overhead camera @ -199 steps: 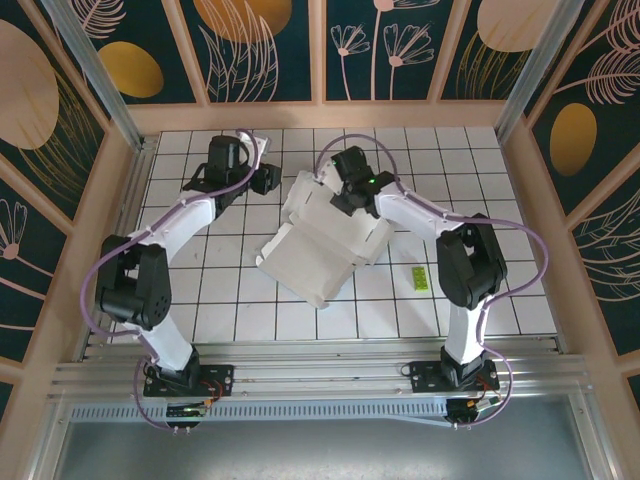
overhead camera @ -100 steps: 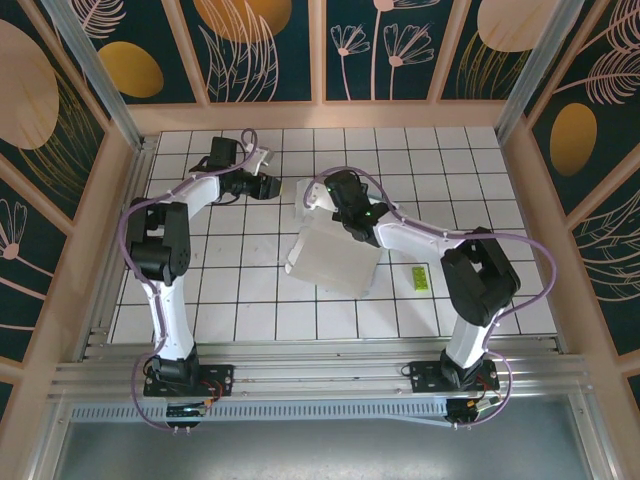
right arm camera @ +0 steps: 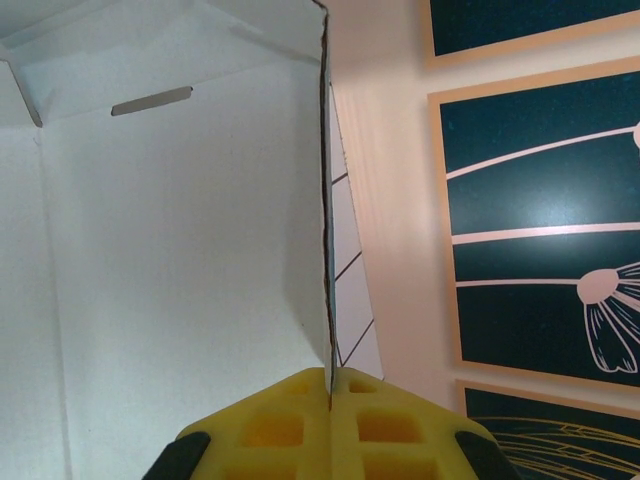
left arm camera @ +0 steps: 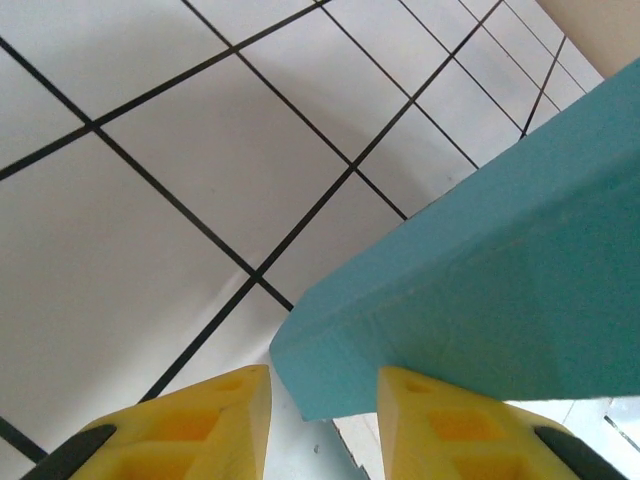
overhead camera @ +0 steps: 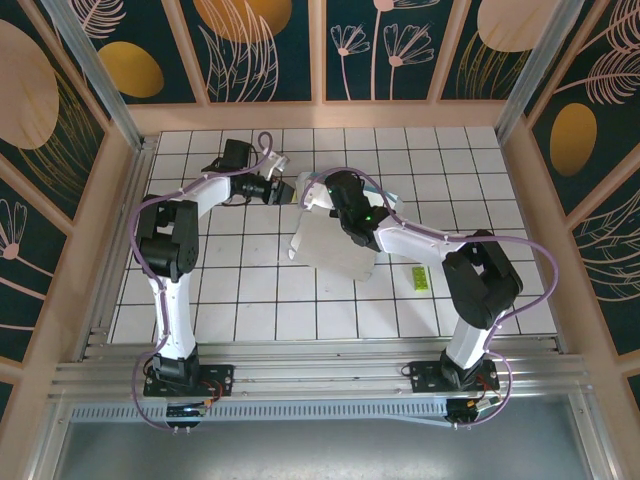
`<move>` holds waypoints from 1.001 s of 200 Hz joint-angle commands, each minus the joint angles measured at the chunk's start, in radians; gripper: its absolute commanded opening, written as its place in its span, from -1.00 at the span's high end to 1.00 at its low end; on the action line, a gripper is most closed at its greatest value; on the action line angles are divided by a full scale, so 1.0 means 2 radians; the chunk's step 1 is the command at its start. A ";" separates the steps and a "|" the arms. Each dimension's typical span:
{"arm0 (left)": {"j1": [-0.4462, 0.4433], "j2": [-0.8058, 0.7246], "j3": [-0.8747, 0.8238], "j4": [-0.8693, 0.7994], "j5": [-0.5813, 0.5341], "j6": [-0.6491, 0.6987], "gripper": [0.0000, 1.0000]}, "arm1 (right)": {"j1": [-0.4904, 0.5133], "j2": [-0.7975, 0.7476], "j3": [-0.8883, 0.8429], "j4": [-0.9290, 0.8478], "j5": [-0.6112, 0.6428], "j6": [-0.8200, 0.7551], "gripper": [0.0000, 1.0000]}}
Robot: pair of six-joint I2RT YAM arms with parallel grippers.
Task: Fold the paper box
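The left arm reaches across the far left part of the tiled worktop [overhead camera: 230, 290], and the left gripper [overhead camera: 279, 189] points right, towards the paper box [overhead camera: 336, 246]. In the left wrist view the left gripper [left arm camera: 322, 415] has its jaws parted, with a plain gap between the two yellow fingers [left arm camera: 200, 425] and nothing gripped. A teal corner of the paper box [left arm camera: 480, 300] hangs just past the tips, over the gap and the finger on the right side of that view. Whether it touches that finger cannot be told. White tile with dark grout lines lies beneath.

The paper box sits at the middle of the worktop, between the two grippers. It is partly raised and shows its white side to the overhead camera, and its far left corner is lifted near the left gripper.

The right gripper [overhead camera: 322, 196] is at the far edge of the box. In the right wrist view the right gripper [right arm camera: 330, 385] has its jaws closed on a thin upright card wall of the paper box [right arm camera: 180, 250]. The yellow pads [right arm camera: 272, 430] press it from both sides with no gap. The white inside of the box, with a narrow slot near its top, spreads to the left of that wall.

To the right, a small yellow-green slip [overhead camera: 420, 278] lies flat on the tiles, well apart from the box and beside the right arm.
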 commanded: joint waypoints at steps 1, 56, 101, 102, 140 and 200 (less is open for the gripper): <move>-0.009 0.009 0.023 -0.008 0.025 0.036 0.34 | 0.005 -0.016 0.004 0.008 -0.008 0.006 0.99; -0.037 0.003 0.023 -0.033 0.028 0.091 0.34 | 0.007 -0.015 0.004 0.002 -0.013 0.013 0.99; -0.044 0.010 0.029 -0.012 0.017 0.064 0.23 | 0.007 -0.016 -0.002 -0.001 -0.016 0.025 0.99; -0.044 0.011 0.029 -0.011 0.016 0.064 0.23 | 0.007 -0.016 -0.003 -0.001 -0.016 0.026 0.99; -0.045 0.009 0.011 0.017 -0.001 0.048 0.10 | 0.006 -0.019 -0.015 -0.005 -0.022 0.031 0.99; -0.045 0.005 0.002 0.002 0.000 0.069 0.05 | 0.004 -0.024 -0.039 0.010 -0.030 0.038 0.98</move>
